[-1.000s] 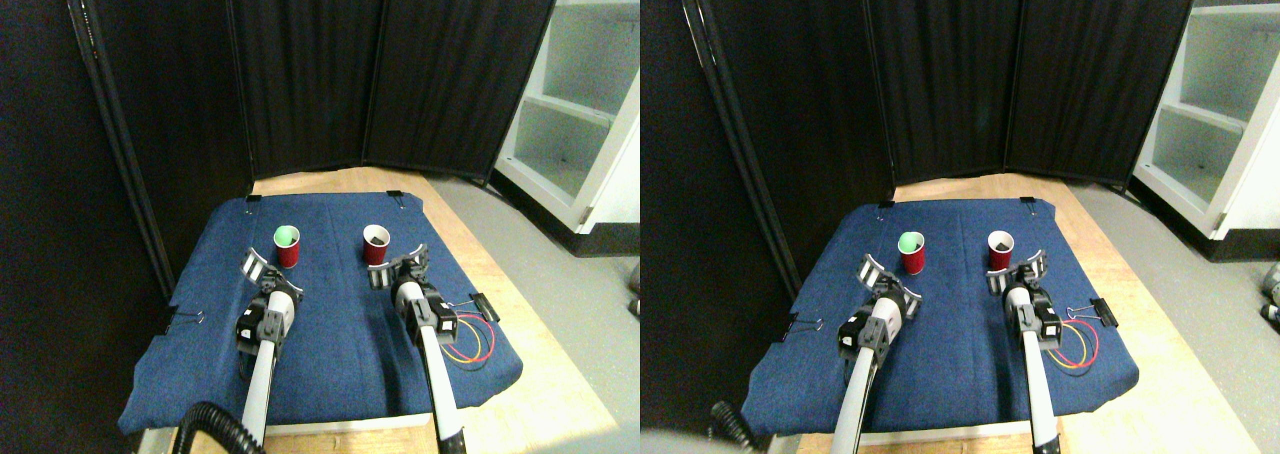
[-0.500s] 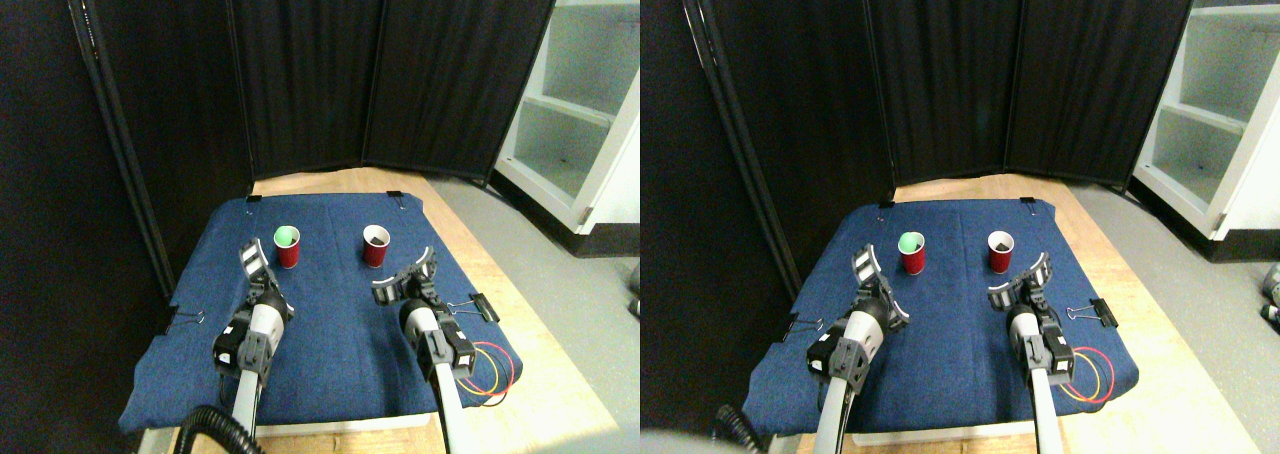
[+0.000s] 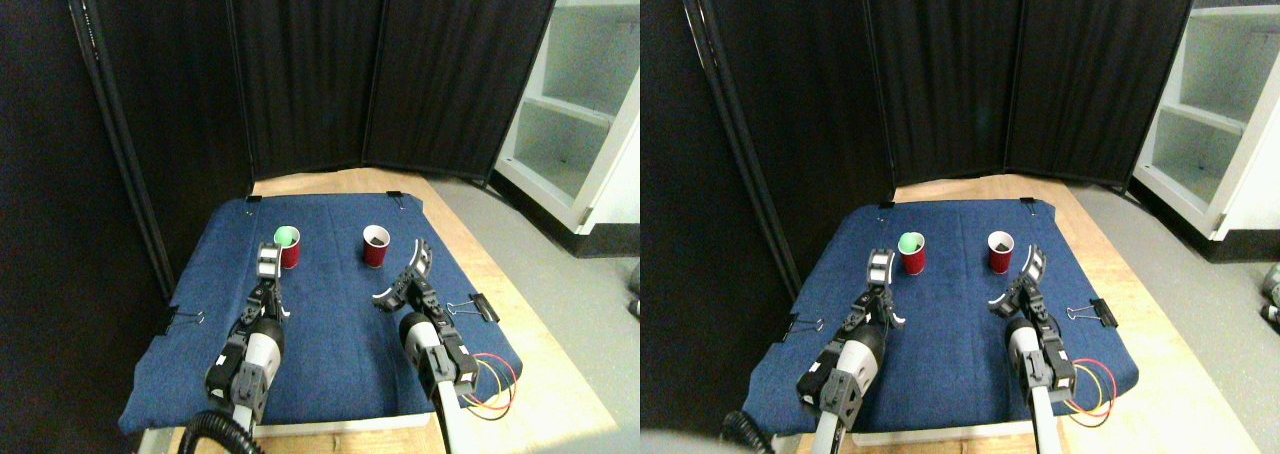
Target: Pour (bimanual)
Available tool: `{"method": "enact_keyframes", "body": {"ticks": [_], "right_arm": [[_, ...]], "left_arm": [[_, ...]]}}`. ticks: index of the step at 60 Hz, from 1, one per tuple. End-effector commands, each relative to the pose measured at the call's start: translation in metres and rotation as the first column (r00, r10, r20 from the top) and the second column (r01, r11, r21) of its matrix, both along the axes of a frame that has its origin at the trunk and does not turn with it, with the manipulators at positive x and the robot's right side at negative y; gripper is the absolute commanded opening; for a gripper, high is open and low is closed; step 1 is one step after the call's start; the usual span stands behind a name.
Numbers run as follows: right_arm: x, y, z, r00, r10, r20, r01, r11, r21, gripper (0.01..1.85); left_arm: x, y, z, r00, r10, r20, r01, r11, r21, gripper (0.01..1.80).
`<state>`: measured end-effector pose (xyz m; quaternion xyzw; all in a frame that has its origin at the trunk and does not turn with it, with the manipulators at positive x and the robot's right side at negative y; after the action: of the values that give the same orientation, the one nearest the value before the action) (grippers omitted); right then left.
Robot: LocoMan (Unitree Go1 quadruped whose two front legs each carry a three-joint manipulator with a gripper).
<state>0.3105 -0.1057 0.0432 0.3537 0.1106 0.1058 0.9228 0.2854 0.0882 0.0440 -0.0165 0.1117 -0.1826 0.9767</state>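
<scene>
Cups: two red paper cups (image 3: pixel 287 247) (image 3: pixel 376 246), mid-frame; light, crushable, best held mid-wall.
Left gripper (image 3: pixel 266 282): fingers unclear.
Right gripper (image 3: pixel 402 272): fingers spread.

Left gripper (image 3: pixel 268 284) raised, reaching far, jaws spread wide. Right gripper (image 3: pixel 402 276) likewise spread wide, tilted right. Both pale arms rising from near edge, well apart.

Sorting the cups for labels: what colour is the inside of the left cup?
Green inside the red left cup, seen in the stereo pair view.
</scene>
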Motion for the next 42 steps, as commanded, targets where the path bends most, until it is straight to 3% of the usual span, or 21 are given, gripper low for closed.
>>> {"method": "enact_keyframes", "body": {"ticks": [1,4,8,10,15,16,18,24,27,42], "right_arm": [[-0.003,0.005,0.017,0.996,0.015,0.092,-0.011,0.999,-0.038,1.22],[-0.004,0.006,0.018,0.994,0.022,0.106,-0.016,0.998,-0.054,1.22],[-0.007,0.007,0.021,0.990,0.059,0.131,-0.043,0.992,-0.121,1.23],[-0.008,0.007,0.021,0.988,0.069,0.138,-0.050,0.990,-0.133,1.22],[-0.013,0.008,0.024,0.978,0.120,0.171,-0.088,0.979,-0.182,1.18],[-0.013,0.008,0.024,0.978,0.120,0.171,-0.088,0.979,-0.182,1.18],[-0.016,0.008,0.025,0.976,0.123,0.180,-0.088,0.977,-0.194,1.16],[-0.018,0.008,0.027,0.974,0.125,0.188,-0.087,0.977,-0.197,1.17],[-0.018,0.008,0.027,0.974,0.120,0.190,-0.081,0.977,-0.199,1.18],[-0.013,0.005,0.022,0.976,0.118,0.183,-0.087,0.981,-0.171,1.16]], "left_arm": [[0.002,0.000,0.006,0.995,-0.074,0.073,0.071,0.996,0.049,1.17],[0.002,0.000,0.007,0.992,-0.099,0.075,0.094,0.993,0.078,1.24],[-0.004,-0.004,0.011,0.985,-0.144,0.098,0.124,0.975,0.186,1.48],[-0.004,-0.004,0.011,0.982,-0.159,0.105,0.136,0.971,0.196,1.50],[-0.005,-0.006,0.010,0.944,-0.266,0.195,0.208,0.939,0.275,1.56],[-0.005,-0.006,0.010,0.944,-0.266,0.195,0.208,0.939,0.275,1.56],[-0.004,-0.006,0.008,0.914,-0.325,0.242,0.251,0.923,0.292,1.40],[0.000,-0.007,0.006,0.888,-0.351,0.297,0.279,0.925,0.260,1.04],[0.001,-0.008,0.005,0.891,-0.342,0.297,0.274,0.929,0.247,0.94],[0.001,-0.009,0.004,0.897,-0.342,0.280,0.279,0.930,0.239,0.82]]}}
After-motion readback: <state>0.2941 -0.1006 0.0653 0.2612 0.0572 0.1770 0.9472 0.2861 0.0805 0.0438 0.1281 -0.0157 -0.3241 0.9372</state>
